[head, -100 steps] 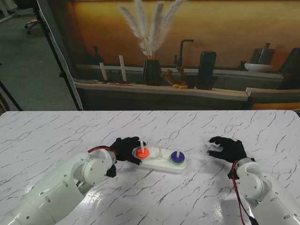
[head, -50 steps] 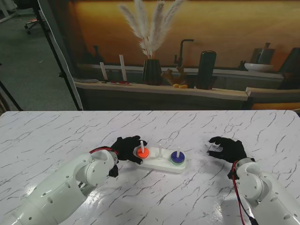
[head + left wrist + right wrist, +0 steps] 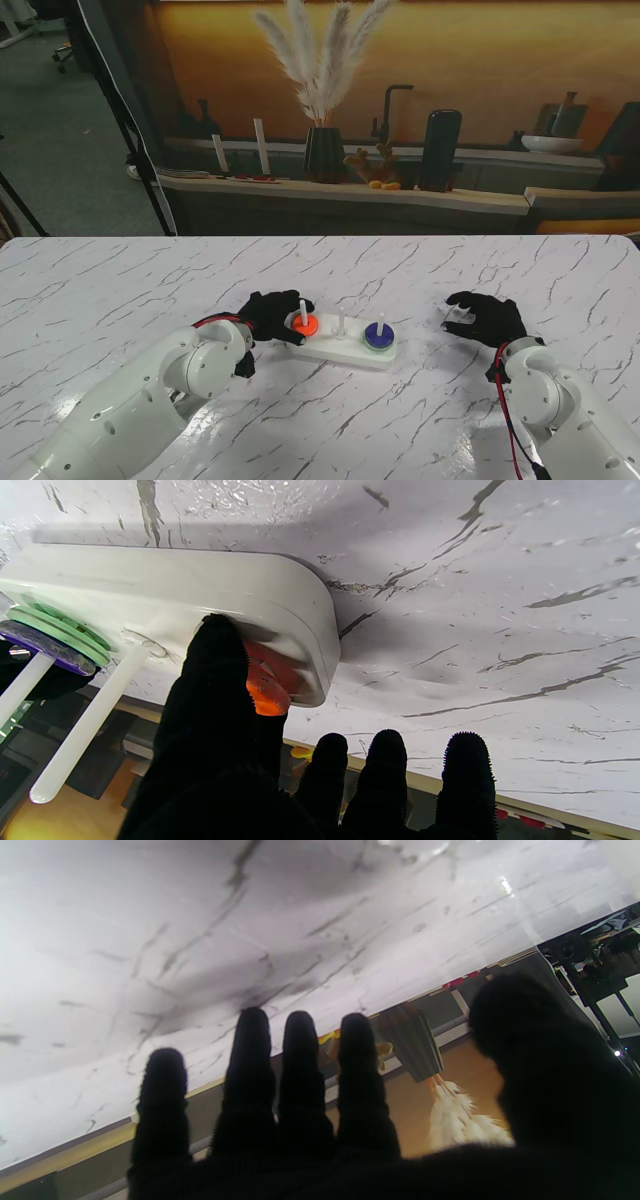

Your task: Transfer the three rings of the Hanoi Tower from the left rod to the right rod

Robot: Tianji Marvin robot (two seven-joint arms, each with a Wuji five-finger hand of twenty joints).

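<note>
Sitting at the foot of the left rod, the orange ring is the last one left on that side of the white base; the green ring and the purple ring already lie stacked on the right rod, purple on top, while the middle rod stands bare. We read the task as two-thirds done, with one transfer left.

We have our left hand curled against the left end of the base because the ring lies flat and low, so it can only be caught by its edge. In the left wrist view our thumb presses against the orange rim, which looks tipped up a little off the base there. The other three fingers we can see are spread and clear of the ring, so we cannot tell whether we truly hold it or only touch it; we judge it a pinch in the making.

Our right hand rests well apart to the right of the base, fingers loosely apart and empty, kept clear of the right rod so the ring's path is unblocked. The marble table carries nothing else near the tower.
</note>
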